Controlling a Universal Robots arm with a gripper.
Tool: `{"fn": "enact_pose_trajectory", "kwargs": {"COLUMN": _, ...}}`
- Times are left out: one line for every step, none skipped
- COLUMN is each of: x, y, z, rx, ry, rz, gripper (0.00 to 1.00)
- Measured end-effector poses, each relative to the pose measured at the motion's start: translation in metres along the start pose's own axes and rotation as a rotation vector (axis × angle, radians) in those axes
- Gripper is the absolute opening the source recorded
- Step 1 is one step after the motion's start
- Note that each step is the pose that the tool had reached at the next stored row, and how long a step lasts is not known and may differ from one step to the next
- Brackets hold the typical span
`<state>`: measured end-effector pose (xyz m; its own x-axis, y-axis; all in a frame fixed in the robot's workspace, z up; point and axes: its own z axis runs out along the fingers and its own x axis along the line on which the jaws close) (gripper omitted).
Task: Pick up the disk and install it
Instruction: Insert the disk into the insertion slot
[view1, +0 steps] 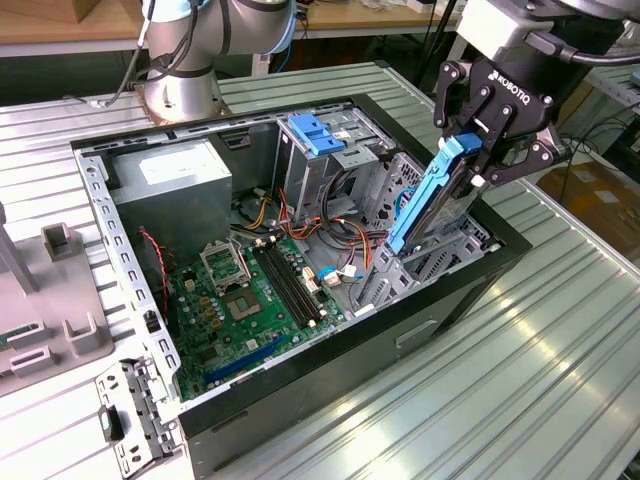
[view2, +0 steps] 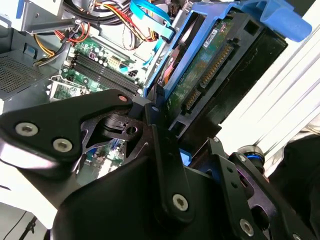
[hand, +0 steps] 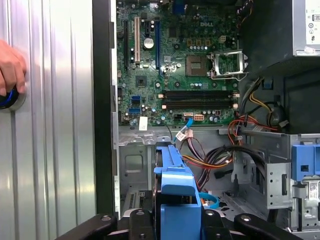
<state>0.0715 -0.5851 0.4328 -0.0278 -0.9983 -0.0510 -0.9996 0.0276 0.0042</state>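
Exterior view shows tool clamped on the tilted disk with blue rails.

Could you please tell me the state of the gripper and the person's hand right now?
Gripper: closed on the disk, tilted above the case.
Hand: on a dark round object; grip cannot be told.

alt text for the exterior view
The gripper holds the disk tilted, its lower end inside the open computer case at the exterior view's right. A motherboard and grey power supply lie exposed inside.
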Motion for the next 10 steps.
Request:
{"fn": "enact_pose_trajectory", "kwargs": {"x": 0.0001, "y": 0.0, "z": 0.0012, "rx": 0.0, "ry": -0.0001, "rz": -0.001, "gripper": 0.36}}
{"fn": "enact_pose_trajectory", "kwargs": {"x": 0.0001, "y": 0.0, "z": 0.0021, "rx": -0.0002, "ry": -0.0001, "rz": -0.002, "gripper": 0.36}}
{"fn": "enact_pose_trajectory", "kwargs": {"x": 0.0002, "y": 0.0, "z": 0.0034, "rx": -0.0002, "ry": -0.0001, "rz": -0.004, "gripper": 0.36}}
{"fn": "enact_pose_trajectory", "kwargs": {"x": 0.0003, "y": 0.0, "z": 0.0053, "rx": -0.0002, "ry": -0.0001, "rz": -0.005, "gripper": 0.36}}
{"fn": "enact_pose_trajectory", "kwargs": {"x": 0.0003, "y": 0.0, "z": 0.0067, "rx": -0.0002, "ry": -0.0003, "rz": -0.005, "gripper": 0.36}}
{"fn": "enact_pose_trajectory", "kwargs": {"x": 0.0004, "y": 0.0, "z": 0.0079, "rx": -0.0003, "ry": -0.0003, "rz": -0.006, "gripper": 0.36}}
{"fn": "enact_pose_trajectory", "kwargs": {"x": 0.0005, "y": 0.0, "z": 0.0097, "rx": -0.0003, "ry": -0.0002, "rz": -0.007, "gripper": 0.36}}
{"fn": "enact_pose_trajectory", "kwargs": {"x": 0.0005, "y": 0.0001, "z": 0.0106, "rx": -0.0003, "ry": -0.0002, "rz": -0.007, "gripper": 0.36}}
{"fn": "enact_pose_trajectory", "kwargs": {"x": 0.0005, "y": 0.0001, "z": 0.0111, "rx": -0.0004, "ry": -0.0001, "rz": -0.007, "gripper": 0.36}}
{"fn": "enact_pose_trajectory", "kwargs": {"x": 0.0006, "y": 0.0001, "z": 0.0121, "rx": -0.0004, "ry": -0.0003, "rz": -0.007, "gripper": 0.36}}
